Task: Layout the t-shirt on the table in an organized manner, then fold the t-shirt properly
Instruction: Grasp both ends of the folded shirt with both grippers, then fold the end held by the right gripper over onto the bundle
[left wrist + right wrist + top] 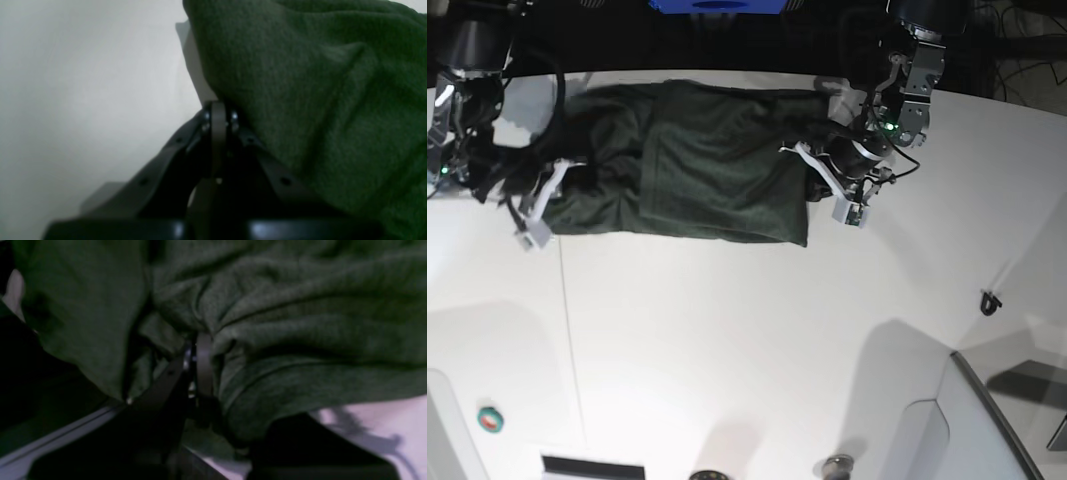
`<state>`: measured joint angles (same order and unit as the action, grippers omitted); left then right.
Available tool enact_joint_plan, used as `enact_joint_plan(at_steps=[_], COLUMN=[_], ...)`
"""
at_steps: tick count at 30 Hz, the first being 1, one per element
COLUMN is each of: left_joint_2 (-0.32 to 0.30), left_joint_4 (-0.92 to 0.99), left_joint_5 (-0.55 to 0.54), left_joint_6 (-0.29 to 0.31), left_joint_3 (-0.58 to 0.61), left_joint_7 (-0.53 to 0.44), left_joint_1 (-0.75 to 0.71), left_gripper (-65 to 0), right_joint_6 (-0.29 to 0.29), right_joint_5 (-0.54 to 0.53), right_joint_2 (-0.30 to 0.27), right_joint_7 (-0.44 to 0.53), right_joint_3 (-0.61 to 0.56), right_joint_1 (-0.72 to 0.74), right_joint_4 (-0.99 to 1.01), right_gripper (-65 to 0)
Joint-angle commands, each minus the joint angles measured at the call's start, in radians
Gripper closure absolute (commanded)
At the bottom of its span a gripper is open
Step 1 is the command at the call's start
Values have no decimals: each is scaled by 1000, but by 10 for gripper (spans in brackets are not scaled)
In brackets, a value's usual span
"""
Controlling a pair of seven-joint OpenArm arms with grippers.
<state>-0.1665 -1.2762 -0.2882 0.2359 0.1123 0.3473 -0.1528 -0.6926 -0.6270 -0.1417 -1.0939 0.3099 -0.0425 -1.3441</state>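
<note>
— While the dark green, soft, wrinkly t-shirt [689, 160] lies stretched across the far part of the wide white table [757, 330], where do the two arms stand?

— One at each end of it. From the base view the left gripper [812, 172] is at the cloth's right edge, and the right gripper [545, 190] is at the bunched left end, beside the thin seam line [570, 330] in the tabletop.

— Is the left one gripping anything?

— Its wrist camera shows its black jaws pressed together, tips meeting at the left border of a thick fold of green fabric [317, 100]. Whether a bit of hem is pinched between them I cannot tell; the cloth rests against the right-hand finger [267, 160], with bare table to the left.

— And the right one?

— Its wrist view is dark and blurred, yet the jaws look nearly together, buried in creased fabric [283, 333], and a ridge of the t-shirt is gathered right at the tips, so it appears clamped on the cloth.

— How does the garment lie?

— Roughly a flat rectangle across the middle and right; the left part is rumpled and heaped near the right arm.
</note>
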Motion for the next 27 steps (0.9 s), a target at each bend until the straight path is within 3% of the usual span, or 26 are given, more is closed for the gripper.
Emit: enact_joint_plan(at_steps=[1,4,11,22,25,27], left_joint_2=[2,0,22,31,31,31], left_joint_4=[-9,-9,-4,-1,-1,-3], left_joint_5=[7,7,4,7,7,7], left_joint_6=[1,1,1,1,1,1], left_joint_3=[0,37,80,80,80,80], left_joint_7=[19,19,19,20,20,20], left_joint_1=[-1,6,28,45,45,45], left_gripper=[0,0,0,0,0,0], right_joint_6=[-6,44,251,397,417,462], right_joint_5=[-26,-26,-27,-27,-27,-27], right_joint_2=[-6,4,11,14,38,61], right_joint_7=[-4,-28,-52,-48,-48,-47], right_joint_3=[-5,-62,-255,-464,-504,-515], right_joint_1=[6,-4,-6,17,25,29], right_joint_4=[-56,-151,-260,-260,-260,-257], right_gripper=[-2,-2,-2,-2,-2,-3])
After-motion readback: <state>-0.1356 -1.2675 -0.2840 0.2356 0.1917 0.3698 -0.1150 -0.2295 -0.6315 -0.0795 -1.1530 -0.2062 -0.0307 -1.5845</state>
